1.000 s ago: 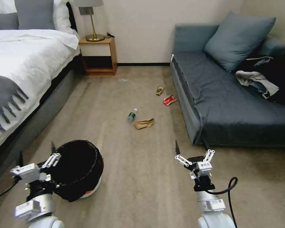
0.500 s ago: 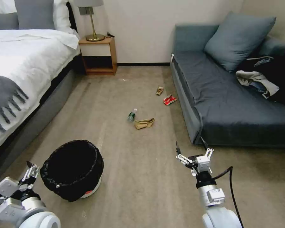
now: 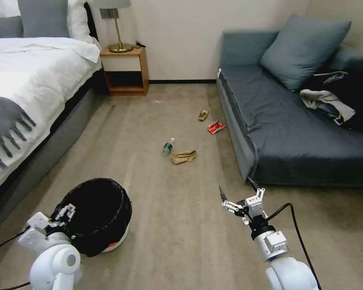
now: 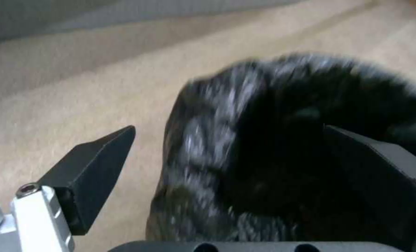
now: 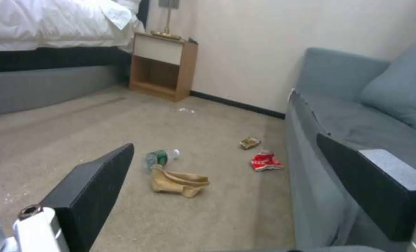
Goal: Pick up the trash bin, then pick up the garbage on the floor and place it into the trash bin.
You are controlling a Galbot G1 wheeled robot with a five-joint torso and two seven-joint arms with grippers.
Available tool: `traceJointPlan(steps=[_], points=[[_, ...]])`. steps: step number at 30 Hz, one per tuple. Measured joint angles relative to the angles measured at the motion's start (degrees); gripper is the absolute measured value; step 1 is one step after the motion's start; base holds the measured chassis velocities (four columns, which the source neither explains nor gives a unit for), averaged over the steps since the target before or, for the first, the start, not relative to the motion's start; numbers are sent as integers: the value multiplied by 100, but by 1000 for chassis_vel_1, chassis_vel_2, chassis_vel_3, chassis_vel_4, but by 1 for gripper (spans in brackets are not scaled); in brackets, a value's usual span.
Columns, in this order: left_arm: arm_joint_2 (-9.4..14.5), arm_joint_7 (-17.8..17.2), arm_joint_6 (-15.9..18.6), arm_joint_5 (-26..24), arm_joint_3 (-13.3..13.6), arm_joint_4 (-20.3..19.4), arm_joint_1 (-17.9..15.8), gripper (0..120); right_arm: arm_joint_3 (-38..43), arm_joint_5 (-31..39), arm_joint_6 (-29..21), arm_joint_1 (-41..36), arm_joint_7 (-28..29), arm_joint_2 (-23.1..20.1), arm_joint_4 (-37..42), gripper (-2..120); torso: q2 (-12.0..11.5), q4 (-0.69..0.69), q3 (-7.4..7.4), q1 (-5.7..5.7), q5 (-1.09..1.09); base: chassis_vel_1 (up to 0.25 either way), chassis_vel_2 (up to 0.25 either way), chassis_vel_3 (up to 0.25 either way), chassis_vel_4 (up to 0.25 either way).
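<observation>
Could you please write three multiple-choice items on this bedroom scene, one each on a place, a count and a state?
1. Where does the clear bottle lie?
A. On the sofa
B. On the floor, beside the crumpled brown paper bag
C. Inside the trash bin

2. How many litter pieces lie on the floor?
A. Two
B. Four
C. Six

3. How does the left gripper stand?
A. Open at the trash bin's rim
B. Shut on the bottle
C. Shut on the lamp

Answers:
1 B, the bottle lies on the carpet next to the bag.
2 B, bottle, bag, red-white wrapper and yellow-green wrapper.
3 A, the left wrist view shows its fingers spread either side of the black-lined rim.
</observation>
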Motion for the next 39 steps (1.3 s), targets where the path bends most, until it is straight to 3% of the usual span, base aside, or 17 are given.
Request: traceJointPlan(steps=[7, 10, 15, 18, 30, 32, 33, 39], points=[[-11, -51, -20, 8, 11, 244, -71, 100, 15, -6, 69, -12, 1, 17, -34, 100, 0, 0, 0, 0, 0, 0, 0, 0, 0], [-12, -11, -44, 44, 21, 289, -69, 94, 1, -9, 86, -13, 4, 35, -35, 100, 0, 0, 0, 0, 0, 0, 0, 0, 0], [-23, 38, -64, 247, 39, 343, -44, 77, -16, -16, 107, -50, 5, 47, -25, 100, 0, 0, 0, 0, 0, 0, 0, 0, 0], [-1, 74, -118, 508, 49, 387, 39, 60, -13, -39, 196, -106, -11, 35, -3, 100, 0, 0, 0, 0, 0, 0, 0, 0, 0], [96, 180, -136, 629, 19, 283, 275, 18, -85, 1, 459, -118, 42, 82, -55, 100, 0, 0, 0, 0, 0, 0, 0, 0, 0], [97, 183, -139, 632, 18, 283, 279, 18, -89, 11, 462, -115, 50, 82, -56, 100, 0, 0, 0, 0, 0, 0, 0, 0, 0], [109, 229, -163, 687, 15, 278, 322, 9, -118, 119, 459, -84, 120, 77, -57, 100, 0, 0, 0, 0, -1, 0, 0, 0, 0], [175, 539, -232, 1196, 9, 155, 520, 8, -67, 348, 413, -57, -54, 28, -50, 100, 0, 1, 0, 0, -2, 0, 0, 0, 0]])
